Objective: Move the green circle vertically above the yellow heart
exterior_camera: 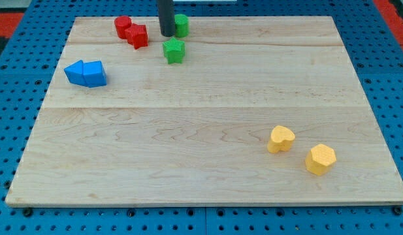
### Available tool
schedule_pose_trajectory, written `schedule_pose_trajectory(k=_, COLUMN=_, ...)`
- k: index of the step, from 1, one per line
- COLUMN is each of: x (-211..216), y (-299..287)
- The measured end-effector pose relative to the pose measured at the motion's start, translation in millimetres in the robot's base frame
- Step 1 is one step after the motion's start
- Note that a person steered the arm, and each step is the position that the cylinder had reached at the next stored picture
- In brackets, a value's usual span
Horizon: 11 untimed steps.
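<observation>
- The rod [167,16] runs off the view's top edge, so its upper part is cut off.
- The green circle [181,25] is partly hidden behind the rod; only its right portion shows.
- My tip [167,34] stands at the circle's left side; contact cannot be judged.
</observation>
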<state>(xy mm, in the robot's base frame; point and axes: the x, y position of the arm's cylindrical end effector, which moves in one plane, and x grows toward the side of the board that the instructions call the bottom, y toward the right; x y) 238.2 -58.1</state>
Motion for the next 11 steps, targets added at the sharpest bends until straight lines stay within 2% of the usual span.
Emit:
schedule_pose_trajectory(k=1, x=0, y=46)
schedule_pose_trajectory(k=3, x=0, y=74)
schedule_pose_trajectory(k=4, x=4, y=108)
schedule_pose_trajectory(k=5, x=-15, y=73)
schedule_pose_trajectory(k=7, x=1, y=26)
schedule_pose_trajectory(k=8, x=-47, y=-63)
schedule_pose_trajectory(k=9, x=-47, y=-63)
schedule_pose_trajectory(k=10, x=-46, y=0)
schedule_pose_trajectory(k=11, x=-45, y=89)
